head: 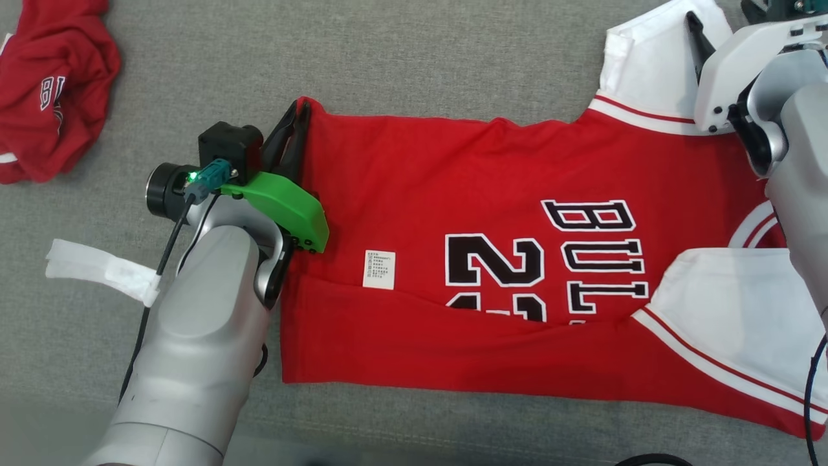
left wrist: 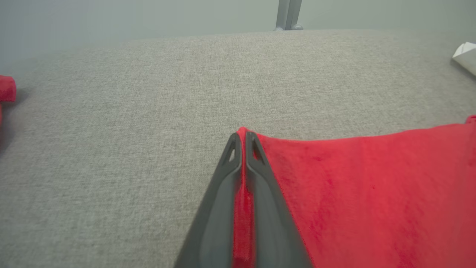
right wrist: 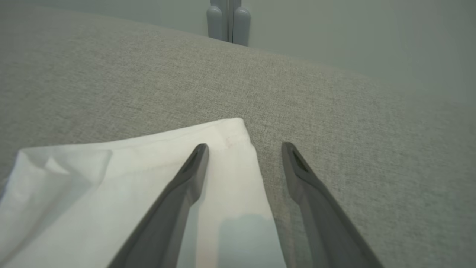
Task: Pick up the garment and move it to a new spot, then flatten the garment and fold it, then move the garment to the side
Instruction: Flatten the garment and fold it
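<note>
Your left pincer [left wrist: 242, 143] pinches the hem corner of the red fabric jersey [head: 420, 175]. Your right pincer [right wrist: 243, 149] gapes open astride the white sleeve [right wrist: 93, 175] edge, probably to pull it flat.

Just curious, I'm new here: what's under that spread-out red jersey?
Grey cloth surface shows around the red jersey, so it likely continues beneath; anything else underneath is covered.

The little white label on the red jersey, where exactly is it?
In the head view, the label lies flat on the jersey, left of centre, between the green wrist cover and the black number 2.
</note>
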You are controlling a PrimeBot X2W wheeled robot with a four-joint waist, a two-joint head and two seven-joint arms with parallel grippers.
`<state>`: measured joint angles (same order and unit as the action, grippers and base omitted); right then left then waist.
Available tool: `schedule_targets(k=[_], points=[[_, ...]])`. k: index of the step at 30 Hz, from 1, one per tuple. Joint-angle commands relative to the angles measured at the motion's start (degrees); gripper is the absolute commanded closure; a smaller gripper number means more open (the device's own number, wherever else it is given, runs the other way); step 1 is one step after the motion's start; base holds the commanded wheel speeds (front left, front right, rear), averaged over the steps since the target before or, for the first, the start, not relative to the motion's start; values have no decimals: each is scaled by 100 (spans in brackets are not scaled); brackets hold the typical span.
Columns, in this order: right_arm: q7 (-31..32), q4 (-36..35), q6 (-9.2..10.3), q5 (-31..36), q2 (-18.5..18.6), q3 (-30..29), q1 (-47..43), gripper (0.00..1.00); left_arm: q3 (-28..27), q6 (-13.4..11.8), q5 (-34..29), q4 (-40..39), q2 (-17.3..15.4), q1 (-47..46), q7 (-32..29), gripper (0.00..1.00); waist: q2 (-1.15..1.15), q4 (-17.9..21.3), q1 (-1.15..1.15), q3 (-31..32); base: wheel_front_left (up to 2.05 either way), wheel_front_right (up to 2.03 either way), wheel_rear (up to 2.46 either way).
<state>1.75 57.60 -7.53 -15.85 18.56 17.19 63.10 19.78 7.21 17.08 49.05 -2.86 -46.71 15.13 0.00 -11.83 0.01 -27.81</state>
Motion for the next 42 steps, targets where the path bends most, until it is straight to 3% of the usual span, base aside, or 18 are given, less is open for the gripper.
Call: schedule_targets(k=[1,6,7,8,9,15,22,30,42], points=[[41,75,9,45,52,-8,118,0,53,-40,54,-65,-12,44,-3,100,0,-178,-1,-152,0,0,0],[317,489,9,54,61,-78,300,0,304,-166,298,-289,-13,59,-2,100,0,-311,-1,-245,0,0,0],[387,568,9,72,34,-59,300,4,341,-190,318,-320,-12,66,-2,100,0,-321,-1,-253,0,0,0],[417,625,6,75,5,-32,288,64,368,-212,340,-343,-11,70,-2,100,0,-324,-1,-256,0,0,0],[410,656,5,55,-12,-25,294,100,381,-234,356,-357,-12,75,-3,100,0,-319,-1,-258,0,0,0],[107,748,12,134,37,-29,322,100,299,-325,344,-293,-14,166,-2,100,0,-150,-1,-122,0,0,0],[-604,585,10,21,-149,-14,220,100,16,-306,211,-175,-74,352,-2,100,0,133,-1,265,0,0,0],[-1496,156,10,-551,-158,186,-572,100,-342,-253,121,-155,-286,852,-2,100,0,531,-1,1124,0,0,0],[-1692,-1028,10,-1382,59,320,-2240,100,-690,-186,-22,-544,-431,1846,-2,100,0,860,-1,1961,0,0,0]])
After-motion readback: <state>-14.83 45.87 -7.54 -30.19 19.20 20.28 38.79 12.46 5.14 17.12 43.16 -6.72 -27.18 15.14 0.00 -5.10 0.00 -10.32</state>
